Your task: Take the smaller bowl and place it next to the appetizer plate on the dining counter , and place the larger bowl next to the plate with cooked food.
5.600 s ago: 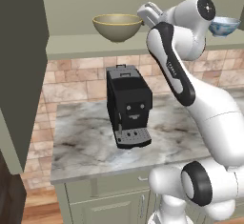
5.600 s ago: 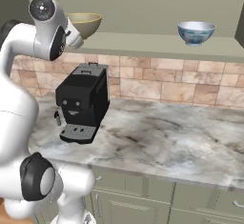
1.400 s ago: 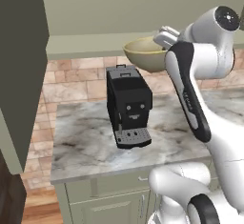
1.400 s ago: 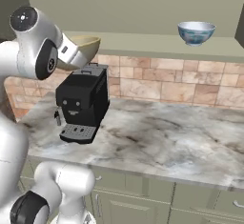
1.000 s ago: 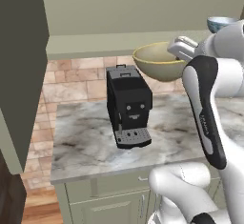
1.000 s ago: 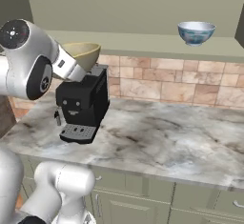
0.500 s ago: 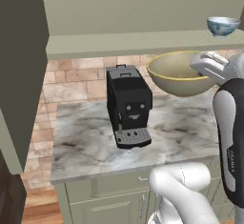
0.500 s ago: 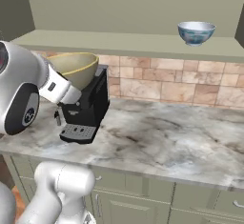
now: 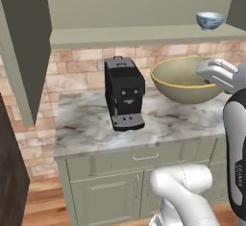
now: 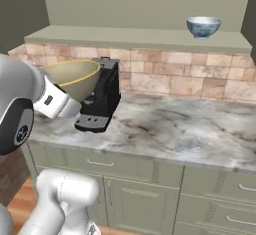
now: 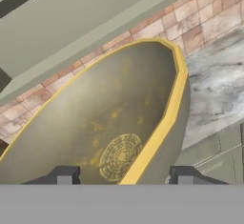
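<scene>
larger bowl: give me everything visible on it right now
The larger bowl is deep, wide and tan-beige, with a yellow rim and a faint round pattern at the bottom of its inside. It looks glazed, and empty. The gripper holds it by the rim, one finger inside and one outside. It hangs in the air over the marble counter, to the right of the black coffee machine, slightly tilted and touching nothing else.

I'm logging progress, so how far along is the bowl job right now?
Nothing is placed yet. The gripper holds the large tan bowl by its rim, off the shelf. The small blue bowl sits on that shelf. Both bowls need delivering beside their plates.
</scene>
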Controlling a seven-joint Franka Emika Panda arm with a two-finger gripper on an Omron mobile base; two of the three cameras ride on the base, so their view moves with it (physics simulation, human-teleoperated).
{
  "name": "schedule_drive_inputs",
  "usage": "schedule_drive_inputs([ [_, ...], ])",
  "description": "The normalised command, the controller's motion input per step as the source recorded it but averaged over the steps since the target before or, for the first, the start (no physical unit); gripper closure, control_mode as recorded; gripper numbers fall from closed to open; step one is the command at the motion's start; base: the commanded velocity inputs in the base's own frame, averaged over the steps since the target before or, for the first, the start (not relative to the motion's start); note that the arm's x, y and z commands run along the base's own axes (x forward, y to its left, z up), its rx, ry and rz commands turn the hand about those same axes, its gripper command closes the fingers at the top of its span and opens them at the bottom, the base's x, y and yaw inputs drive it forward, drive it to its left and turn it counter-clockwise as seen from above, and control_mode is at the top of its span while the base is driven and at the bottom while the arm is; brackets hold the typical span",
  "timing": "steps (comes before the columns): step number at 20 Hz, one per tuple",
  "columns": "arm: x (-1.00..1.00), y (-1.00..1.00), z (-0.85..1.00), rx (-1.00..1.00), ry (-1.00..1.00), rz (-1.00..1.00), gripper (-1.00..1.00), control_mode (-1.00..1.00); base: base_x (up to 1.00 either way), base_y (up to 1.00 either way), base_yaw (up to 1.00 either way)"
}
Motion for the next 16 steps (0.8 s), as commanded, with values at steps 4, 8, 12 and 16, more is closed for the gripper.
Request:
schedule_drive_inputs([
  [4,0.0,0.0,0.0,0.0,0.0,0.0,1.0,1.0,-0.82,0.0,0.02],
  [8,0.0,0.0,0.0,0.0,0.0,0.0,1.0,1.0,-0.76,0.0,0.01],
  [12,0.0,0.0,0.0,0.0,0.0,0.0,1.0,1.0,-0.89,0.0,0.0],
  [16,0.0,0.0,0.0,0.0,0.0,0.0,1.0,1.0,-1.0,-0.17,-0.1],
])
